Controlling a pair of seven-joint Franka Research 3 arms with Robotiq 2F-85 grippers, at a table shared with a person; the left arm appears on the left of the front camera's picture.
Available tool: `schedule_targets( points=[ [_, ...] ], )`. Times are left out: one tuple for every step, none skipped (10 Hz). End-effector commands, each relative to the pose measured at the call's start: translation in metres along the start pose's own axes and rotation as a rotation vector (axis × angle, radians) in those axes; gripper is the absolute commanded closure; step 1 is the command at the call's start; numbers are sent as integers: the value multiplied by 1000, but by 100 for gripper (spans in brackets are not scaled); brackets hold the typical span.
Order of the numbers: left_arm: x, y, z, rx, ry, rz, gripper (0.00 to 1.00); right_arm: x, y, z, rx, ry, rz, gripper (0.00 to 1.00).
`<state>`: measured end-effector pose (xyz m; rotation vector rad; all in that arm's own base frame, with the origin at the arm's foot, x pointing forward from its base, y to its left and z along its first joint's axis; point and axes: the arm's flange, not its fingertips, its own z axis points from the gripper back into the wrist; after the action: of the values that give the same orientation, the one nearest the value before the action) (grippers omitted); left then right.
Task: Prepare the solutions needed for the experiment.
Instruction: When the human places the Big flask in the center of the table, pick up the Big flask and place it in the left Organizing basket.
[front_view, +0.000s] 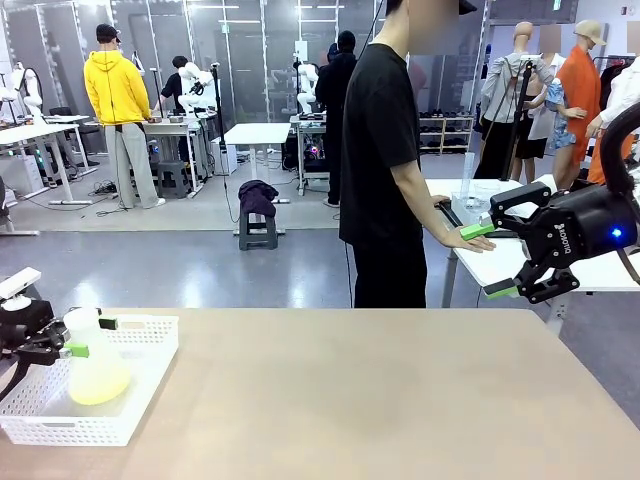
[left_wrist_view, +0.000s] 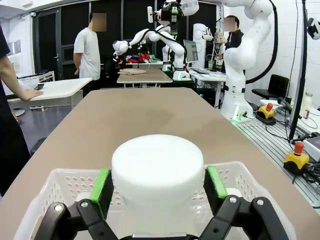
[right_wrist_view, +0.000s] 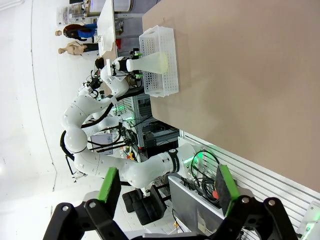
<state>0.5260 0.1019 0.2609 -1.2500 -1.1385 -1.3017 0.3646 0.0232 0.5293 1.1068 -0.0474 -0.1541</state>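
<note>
A conical flask (front_view: 97, 375) with a white top stands in a white perforated basket (front_view: 150, 340) at the table's front left. It holds the solutions, a little pale yellow liquid (front_view: 98, 385). My left gripper (front_view: 91, 337) straddles the flask's neck, open, one green pad on each side. In the left wrist view that gripper (left_wrist_view: 157, 185) flanks the flask's white round top (left_wrist_view: 157, 165) very closely. Held high at the right, my right gripper (front_view: 490, 261) is open with nothing in it. In the right wrist view the right gripper (right_wrist_view: 167, 182) looks down on the flask (right_wrist_view: 150, 62) and basket (right_wrist_view: 167, 75).
A person in a black shirt (front_view: 380, 130) stands beyond the table's far edge, one hand (front_view: 470, 240) resting on a white side table (front_view: 500, 265) close to my right gripper. The brown tabletop (front_view: 350, 400) stretches bare from the basket to the right edge.
</note>
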Motion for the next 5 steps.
schedule_targets(
  points=[
    [3,0,2,4,19,-33,7,-1,1,0,13,-1,6,4],
    [6,-4,6,-19,53,-46,7,-1,1,0,13,-1,6,4],
    [8,-5,13,-26,62,-46,7,-1,1,0,13,-1,6,4],
    [10,-9,23,-17,75,-44,7,-1,1,0,13,-1,6,4],
    [14,-10,32,-5,82,-55,7,-1,1,0,13,-1,6,4]
  ],
)
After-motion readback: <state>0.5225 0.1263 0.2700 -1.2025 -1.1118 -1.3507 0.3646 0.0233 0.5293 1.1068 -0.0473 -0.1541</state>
